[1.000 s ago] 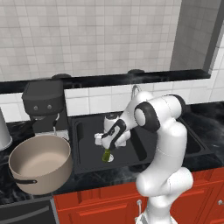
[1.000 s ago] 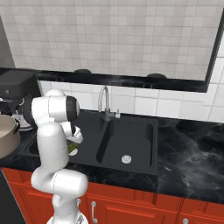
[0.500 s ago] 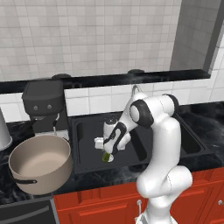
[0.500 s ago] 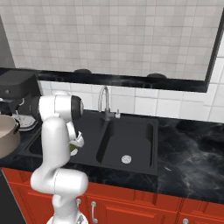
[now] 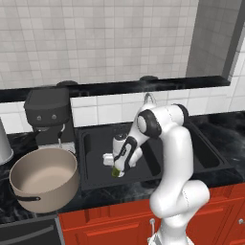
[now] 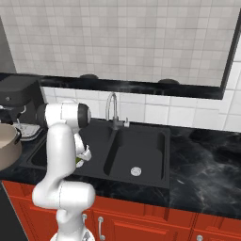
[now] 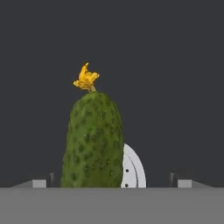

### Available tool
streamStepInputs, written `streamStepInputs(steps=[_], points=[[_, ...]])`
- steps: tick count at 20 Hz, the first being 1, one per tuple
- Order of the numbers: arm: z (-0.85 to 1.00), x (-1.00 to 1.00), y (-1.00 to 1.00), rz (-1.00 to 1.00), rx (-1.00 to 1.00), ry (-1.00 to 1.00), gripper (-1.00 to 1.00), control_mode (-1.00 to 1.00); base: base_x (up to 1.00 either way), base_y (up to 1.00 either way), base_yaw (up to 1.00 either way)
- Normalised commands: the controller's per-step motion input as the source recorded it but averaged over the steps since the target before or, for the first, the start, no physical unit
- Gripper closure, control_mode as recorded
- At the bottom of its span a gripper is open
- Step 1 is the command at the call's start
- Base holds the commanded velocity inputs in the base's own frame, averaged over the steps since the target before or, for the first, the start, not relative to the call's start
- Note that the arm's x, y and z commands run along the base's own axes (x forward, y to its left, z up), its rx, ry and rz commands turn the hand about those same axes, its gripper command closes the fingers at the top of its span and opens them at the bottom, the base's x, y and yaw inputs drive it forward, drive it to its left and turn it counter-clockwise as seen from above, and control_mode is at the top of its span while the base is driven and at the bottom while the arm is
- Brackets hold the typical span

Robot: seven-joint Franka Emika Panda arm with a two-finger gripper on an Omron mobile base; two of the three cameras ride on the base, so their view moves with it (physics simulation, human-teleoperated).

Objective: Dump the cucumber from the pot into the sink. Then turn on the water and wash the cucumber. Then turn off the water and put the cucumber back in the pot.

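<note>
**Cucumber in sink basin**

Cucumber (image 7: 93, 140): dark green, warty, yellow dried flower at one end; lay in the black sink (image 5: 95, 139), partly over a silver drain (image 7: 132, 170). Arm bent down into the basin; gripper (image 5: 116, 168) spread wide, straddling it, not clamped.

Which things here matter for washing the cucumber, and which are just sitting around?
Job:
- cucumber, lying in the sink's left basin
- sink, with its faucet
- pot on the counter
- tool, open over the cucumber

Lying about:
- black coffee machine behind the pot
</note>
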Motion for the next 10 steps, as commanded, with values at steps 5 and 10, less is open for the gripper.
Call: streamStepInputs(steps=[5,10], points=[[-0.18,0.15,0.02,0.0,0.0,0.0,-1.0,-1.0,0.0,0.0,0.0],[-0.19,0.15,0.07,0.0,0.0,0.0,-1.0,-1.0,0.0,0.0,0.0]])
